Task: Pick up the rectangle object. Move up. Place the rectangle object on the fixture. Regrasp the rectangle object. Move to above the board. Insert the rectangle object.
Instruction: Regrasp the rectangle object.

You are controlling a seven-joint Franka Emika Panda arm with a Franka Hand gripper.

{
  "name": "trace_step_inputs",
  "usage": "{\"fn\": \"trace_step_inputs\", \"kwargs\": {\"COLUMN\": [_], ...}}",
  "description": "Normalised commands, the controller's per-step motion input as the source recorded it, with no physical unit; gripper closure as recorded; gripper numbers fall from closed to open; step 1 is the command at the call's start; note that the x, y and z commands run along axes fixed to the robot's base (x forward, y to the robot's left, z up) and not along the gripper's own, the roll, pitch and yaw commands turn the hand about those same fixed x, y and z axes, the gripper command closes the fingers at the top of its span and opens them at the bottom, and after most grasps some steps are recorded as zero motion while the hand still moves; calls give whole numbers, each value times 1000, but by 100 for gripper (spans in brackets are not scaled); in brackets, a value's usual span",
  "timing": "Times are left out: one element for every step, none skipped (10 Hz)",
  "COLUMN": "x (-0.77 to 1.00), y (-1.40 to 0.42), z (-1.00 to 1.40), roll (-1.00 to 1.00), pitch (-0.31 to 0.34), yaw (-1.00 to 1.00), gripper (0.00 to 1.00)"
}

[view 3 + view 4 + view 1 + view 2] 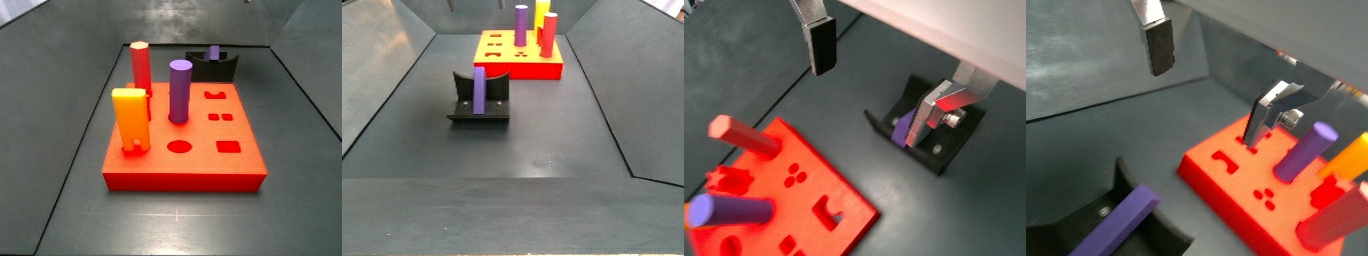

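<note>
While hanging empty with fingers [822, 45] apart, well above the floor, gripper [1213, 95] grips nothing. Rectangle object [478, 92] parked upright against the fixture [493, 104], near the board [241, 165]. Pick, lift and place look done; regrasp, move over and insert left.

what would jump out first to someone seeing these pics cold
The large flat red-orange board on the dark floor, with a red peg, a round purple cylinder and a yellow-orange peg standing in it. Next, the small purple rectangle object leaning on the black fixture, apart from the board. The gripper hangs open above, holding nothing.
</note>
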Motion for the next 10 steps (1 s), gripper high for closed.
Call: {"fn": "trace_step_inputs", "kwargs": {"x": [-44, -47, -48, -47, -37, -30, -24, -25, -23, -14], "y": [-30, -29, -26, -25, -23, -20, -18, -17, -15, -18], "z": [18, 12, 8, 10, 4, 2, 7, 6, 7, 11], "roll": [1000, 1000, 1000, 1000, 1000, 1000, 1000, 1000, 1000, 1000], "pitch": [28, 25, 15, 11, 3, -3, -8, -10, -8, -5], "yaw": [34, 35, 35, 36, 36, 38, 38, 39, 41, 42], "gripper": [0, 0, 0, 0, 0, 0, 0, 0, 0, 0]}}
